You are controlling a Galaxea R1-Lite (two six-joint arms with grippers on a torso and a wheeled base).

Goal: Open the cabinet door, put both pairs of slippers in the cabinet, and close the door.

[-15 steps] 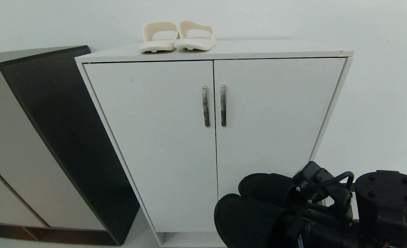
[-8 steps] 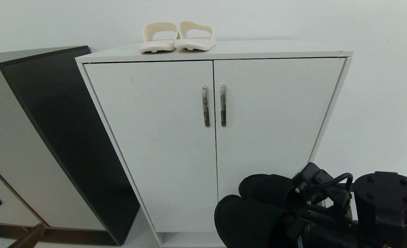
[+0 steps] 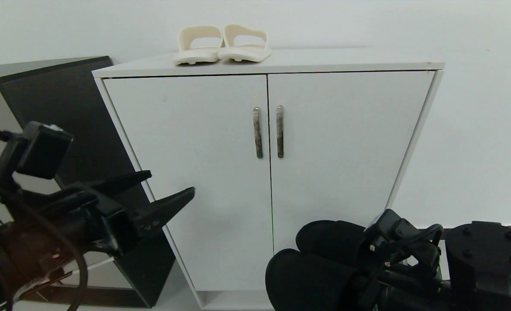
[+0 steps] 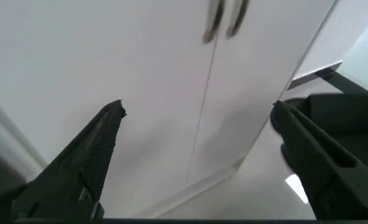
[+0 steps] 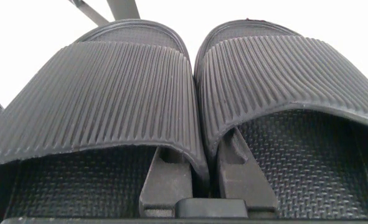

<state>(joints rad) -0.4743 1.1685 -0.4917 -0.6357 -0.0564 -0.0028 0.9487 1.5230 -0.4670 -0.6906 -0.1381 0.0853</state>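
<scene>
White cabinet point(image 3: 324, 61) is seen centre frame, with left door point(image 3: 186, 142) and right door point(image 3: 346, 142) both shut and twin metal handles point(image 3: 258, 132) at the middle seam. Cream slippers point(image 3: 223, 45) are parked side by side on its top, upper centre of frame. Black slippers point(image 3: 320, 263) are held at lower right, in front of the right door's lower part, clamped by the right gripper point(image 5: 199, 168). One of its fingers point(image 5: 168, 183) is tucked under each strap, with the two inner side walls pinched between them. Left gripper point(image 3: 171, 182) is positioned lower left, fingers point(image 3: 169, 205) spread wide, nothing gripped, tips overlapping the left door's lower left edge. Contact with the door can't be confirmed. Dark cabinet point(image 3: 65, 86) is set just beside the white one, at left.
</scene>
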